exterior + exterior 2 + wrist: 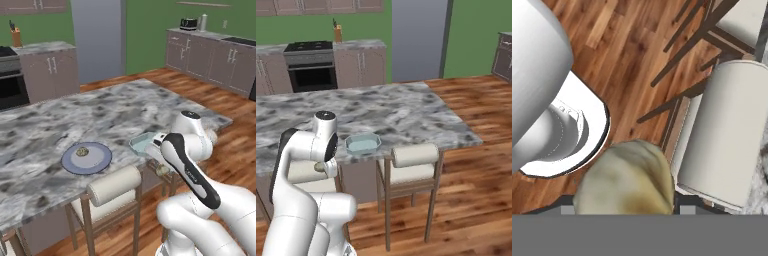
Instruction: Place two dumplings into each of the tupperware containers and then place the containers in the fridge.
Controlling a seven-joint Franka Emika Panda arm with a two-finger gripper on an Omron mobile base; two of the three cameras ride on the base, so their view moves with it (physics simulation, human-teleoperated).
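Gripper (624, 212) clamped on dumpling (626, 180), fingertips mostly hidden behind it, blue-green tub (362, 144) half-blocked by arm

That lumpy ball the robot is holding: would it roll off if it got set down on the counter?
Probably a little. The dumpling looks rounded, so it might roll, though its lumpy surface should stop it soon. It sits between the end effector fingertips with no visible squashing, so it seems fairly firm. The one on the plate stays put.
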